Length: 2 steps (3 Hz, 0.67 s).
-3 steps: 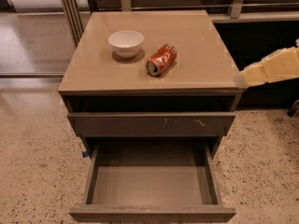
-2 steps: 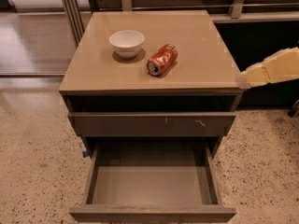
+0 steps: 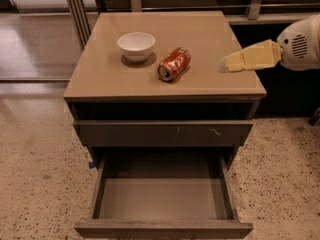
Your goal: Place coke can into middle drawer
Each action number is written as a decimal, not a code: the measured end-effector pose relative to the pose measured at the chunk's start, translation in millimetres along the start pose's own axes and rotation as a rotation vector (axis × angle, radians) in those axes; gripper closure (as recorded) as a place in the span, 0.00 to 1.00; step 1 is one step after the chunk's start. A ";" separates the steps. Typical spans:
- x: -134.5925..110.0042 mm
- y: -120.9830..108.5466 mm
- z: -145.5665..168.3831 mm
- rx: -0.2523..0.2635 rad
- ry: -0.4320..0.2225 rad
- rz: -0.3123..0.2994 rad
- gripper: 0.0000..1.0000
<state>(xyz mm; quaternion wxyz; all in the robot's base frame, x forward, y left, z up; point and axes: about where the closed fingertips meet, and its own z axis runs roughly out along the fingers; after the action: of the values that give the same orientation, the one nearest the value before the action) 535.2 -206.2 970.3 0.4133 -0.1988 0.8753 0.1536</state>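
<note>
The coke can [image 3: 174,63] lies on its side on the cabinet top [image 3: 200,34], just right of a white bowl [image 3: 136,45]. The middle drawer [image 3: 162,199] is pulled out wide open below, and its flat taupe floor is bare. My gripper [image 3: 225,63] reaches in from the right above the cabinet top's right edge. It points left toward the can, about a can's length away from it, and holds nothing.
A shut drawer front with small white scratches [image 3: 165,133] sits above the open drawer. A dark gap shows under the cabinet top. Metal rails [image 3: 75,9] and a dark shelf stand behind. Speckled floor [image 3: 35,174] surrounds the cabinet.
My gripper has moved left, from beyond the cabinet's right edge to over its top, closer to the can. The can, bowl and drawer have not moved.
</note>
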 end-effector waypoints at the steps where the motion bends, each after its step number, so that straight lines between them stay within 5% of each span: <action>1: -48.3 19.1 71.4 -0.057 -0.018 -0.020 0.00; 2: -50.6 22.4 74.9 -0.060 -0.017 -0.025 0.00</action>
<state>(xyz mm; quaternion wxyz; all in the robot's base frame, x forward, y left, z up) 603.5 -143.0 966.5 0.4163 -0.2209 0.8642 0.1763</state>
